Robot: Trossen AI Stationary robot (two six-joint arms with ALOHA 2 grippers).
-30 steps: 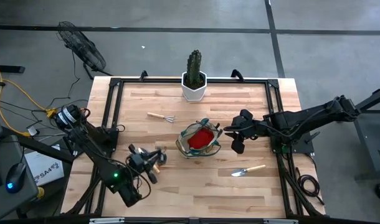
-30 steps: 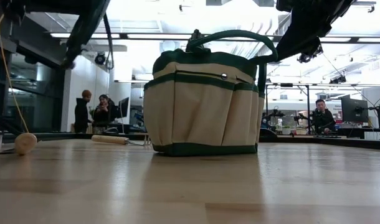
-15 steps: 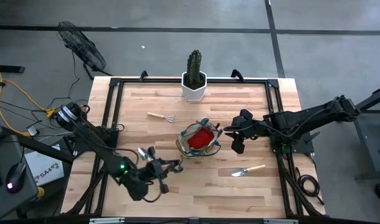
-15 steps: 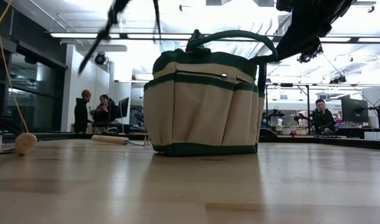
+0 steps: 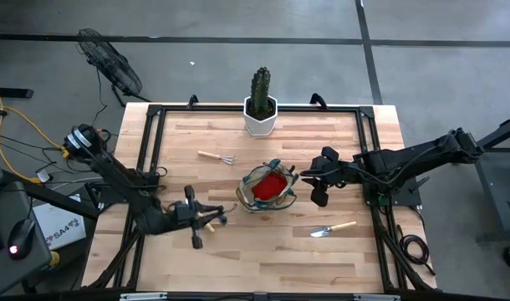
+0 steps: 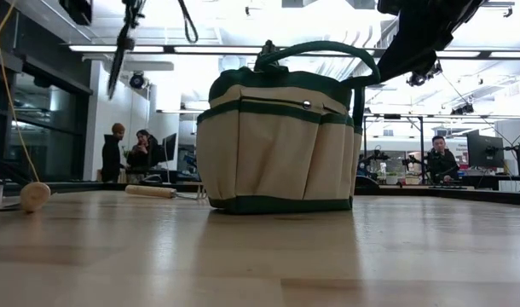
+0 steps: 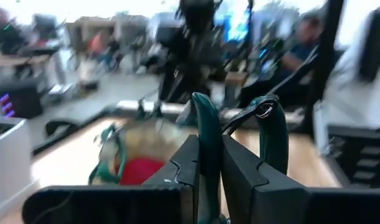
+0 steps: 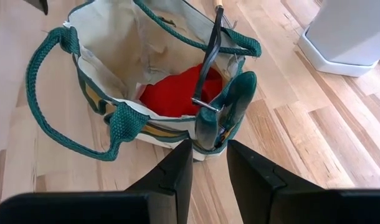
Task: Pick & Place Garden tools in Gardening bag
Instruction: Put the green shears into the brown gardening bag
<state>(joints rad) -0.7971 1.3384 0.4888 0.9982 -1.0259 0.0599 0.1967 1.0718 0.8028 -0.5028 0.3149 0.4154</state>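
The olive and tan gardening bag (image 5: 267,189) stands on the table's middle, with the red glove (image 8: 177,90) inside it. My left gripper (image 5: 206,217) is above the table, left of the bag, shut on the dark-handled pruning shears (image 7: 205,124). My right gripper (image 5: 315,189) is at the bag's right rim, part open beside a green-handled tool (image 8: 230,102) that leans in the bag. A trowel (image 5: 332,227) lies near the bag's near right side. The mini rake (image 5: 215,157) lies on the table at the far left. My left gripper pinches one handle of the shears (image 7: 207,158) between its two fingers. The other handle (image 7: 274,137) stands free beside one finger. The shears are lifted clear of the table and point forward along the fingers. My right gripper has nothing between its fingertips, coming level from the table's right. A thin black strap (image 8: 209,62) runs from the green handles across the bag's opening.
A cactus in a white hexagonal pot (image 5: 261,109) stands at the far edge. A black frame (image 5: 155,134) rims the table. People (image 6: 128,153) stand in the room behind. There is bare wood in front of the bag.
My left gripper, still shut on the shears and above the table, has swung toward the bag and then back a little toward the table's left, while its arm's elbow has shifted. My right gripper and the bag have kept still.
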